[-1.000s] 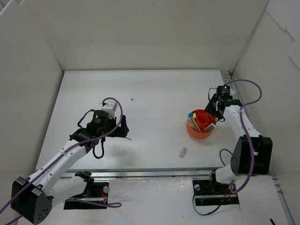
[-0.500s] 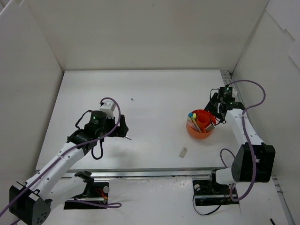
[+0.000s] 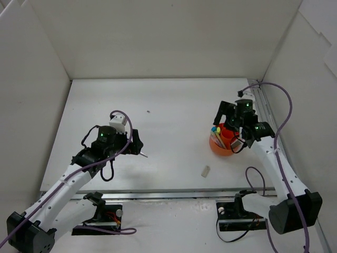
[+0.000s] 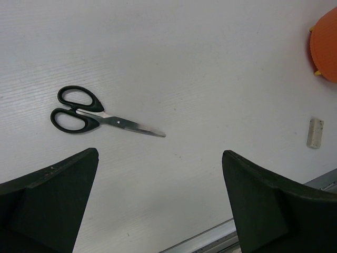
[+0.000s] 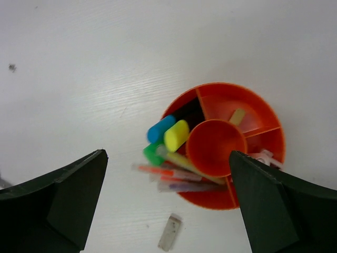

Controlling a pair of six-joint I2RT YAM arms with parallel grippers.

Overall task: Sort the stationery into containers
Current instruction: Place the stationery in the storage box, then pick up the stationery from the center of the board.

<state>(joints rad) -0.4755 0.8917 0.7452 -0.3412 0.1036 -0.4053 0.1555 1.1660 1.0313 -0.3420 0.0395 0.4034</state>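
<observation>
Findings: two items lie loose on the table (image 3: 174,105), namely black-handled scissors (image 4: 118,122) on the left side and a small pale eraser (image 5: 169,232) just on the near side of the orange pot (image 5: 216,103). The pot stands on the right side and already holds highlighters (image 5: 176,135) with blue, yellow and green tips, as well as several thin pens (image 5: 168,176). The left gripper (image 4: 159,158) hangs over the scissors with its jaws spread wide and nothing between them. The right gripper (image 5: 168,155) hangs over the pot, likewise spread and empty. The governing relation concerns the left arm. In its wrist view the scissors lie a little to the far side of the line between the fingers and toward the left finger. Their long axis runs nearly left to right, with the handles at the left and the blade tip pointing right and slightly near. That axis is close to parallel with the gap between the fingers. In my judgement a grasp across the blades therefore calls for a turn of the wrist before descent. The scissors are well apart from the right arm, so they fall to the left one. The eraser, whose long axis runs roughly near to far, is nearer the right gripper.
</observation>
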